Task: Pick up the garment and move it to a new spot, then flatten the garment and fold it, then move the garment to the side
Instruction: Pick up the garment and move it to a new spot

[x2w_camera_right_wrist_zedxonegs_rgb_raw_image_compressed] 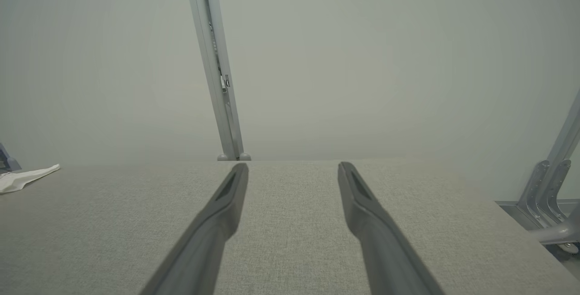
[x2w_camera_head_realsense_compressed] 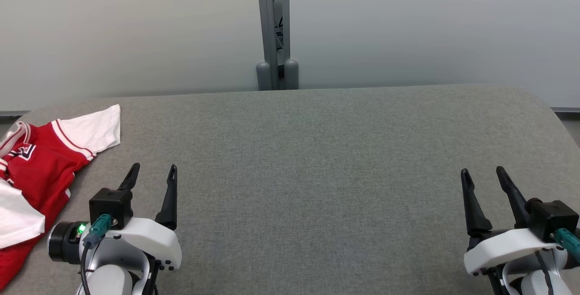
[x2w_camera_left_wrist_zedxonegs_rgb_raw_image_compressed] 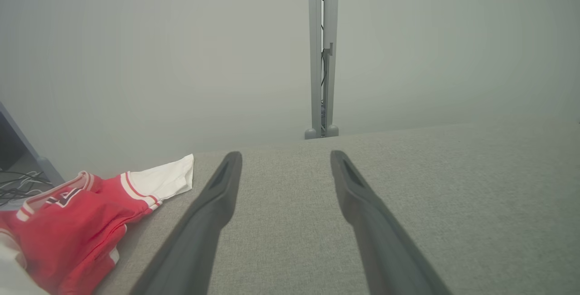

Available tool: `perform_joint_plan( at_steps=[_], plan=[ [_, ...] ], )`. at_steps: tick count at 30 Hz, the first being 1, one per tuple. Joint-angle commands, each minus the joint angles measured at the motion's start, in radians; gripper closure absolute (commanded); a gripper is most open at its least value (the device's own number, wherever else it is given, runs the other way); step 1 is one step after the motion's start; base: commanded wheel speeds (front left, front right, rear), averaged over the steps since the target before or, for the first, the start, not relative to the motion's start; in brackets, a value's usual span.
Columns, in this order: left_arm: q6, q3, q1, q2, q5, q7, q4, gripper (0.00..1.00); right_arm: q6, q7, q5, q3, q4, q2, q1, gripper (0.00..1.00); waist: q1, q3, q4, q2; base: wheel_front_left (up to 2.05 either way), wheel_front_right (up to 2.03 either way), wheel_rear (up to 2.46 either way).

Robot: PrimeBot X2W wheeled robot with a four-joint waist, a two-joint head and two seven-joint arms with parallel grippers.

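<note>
lying crumpled at the table's left edge, the red-and-white garment is untouched, so the left gripper and right gripper hover over the table's near corners, fingers spread and empty, seemingly poised to reach.

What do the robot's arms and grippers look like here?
The left gripper and right gripper each have two long, tapering dark fingers on a white wrist shell, with a black boxy module and a teal cable plug. A green light glows on the left wrist's black cylinder.
</note>
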Motion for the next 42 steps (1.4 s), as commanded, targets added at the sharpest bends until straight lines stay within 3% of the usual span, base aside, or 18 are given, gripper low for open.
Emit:
perform_joint_plan(
  at_steps=[1,20,31,42],
  plan=[
    [0.001,0.000,-0.010,0.001,-0.007,-0.006,0.004,0.00,0.002,-0.005,0.004,-0.001,-0.007,-0.008,0.006,0.00,0.0000,-0.001,0.015,0.0000,0.00,0.00,0.00],
    [0.025,0.035,-0.015,0.026,-0.044,-0.032,0.003,0.00,0.002,-0.006,0.034,0.064,-0.021,0.009,0.001,0.00,0.0000,-0.008,0.349,0.0000,0.00,0.00,0.00],
    [0.043,0.057,0.004,0.045,-0.065,-0.029,-0.023,0.00,0.002,-0.014,0.053,0.110,-0.033,0.019,-0.012,0.00,0.0000,-0.014,0.450,0.0000,0.00,0.00,0.00],
    [0.053,0.056,0.017,0.049,-0.077,-0.030,-0.026,0.00,0.002,-0.011,0.055,0.124,-0.032,0.023,-0.009,0.00,0.0000,-0.017,0.463,0.0000,0.00,0.00,0.00]
  ],
)
